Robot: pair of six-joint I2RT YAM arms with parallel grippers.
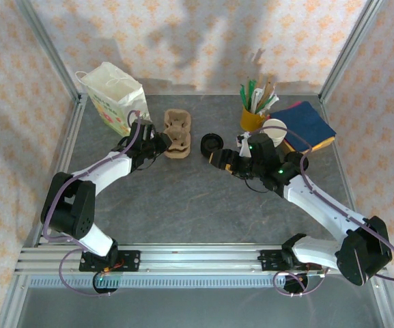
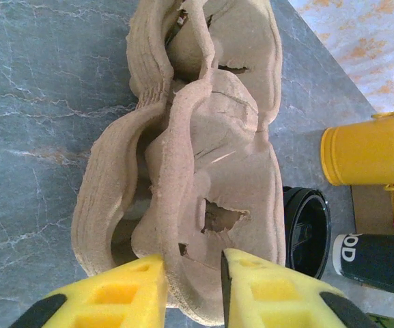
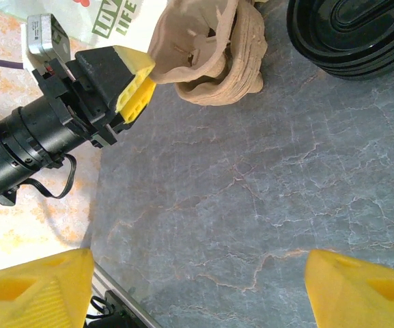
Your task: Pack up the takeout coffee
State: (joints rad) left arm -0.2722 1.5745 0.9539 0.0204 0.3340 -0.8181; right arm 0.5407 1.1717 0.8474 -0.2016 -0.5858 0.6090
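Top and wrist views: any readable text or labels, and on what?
"LIFE", with a cut-off "LOV" beside it: green print on the white bag.
"OD": white letters, cut off, on a dark cylinder; what that is, I cannot tell.
Top view: the print on the bag is too small to read.

We find the bag (image 1: 115, 99) at the back left corner of the surface (image 1: 183, 198). Just right of it, slightly nearer to us, lies the stack of cup carriers (image 1: 177, 134), running front to back. The coffee cup (image 1: 212, 144) stands just beside that stack on its right, not touching it. Further right, at the back, we note the cup of sticks and straws (image 1: 252, 117). The stack of cups (image 1: 274, 130) sits just before it. The flat pile of sheets (image 1: 309, 123) lies to the right of both.
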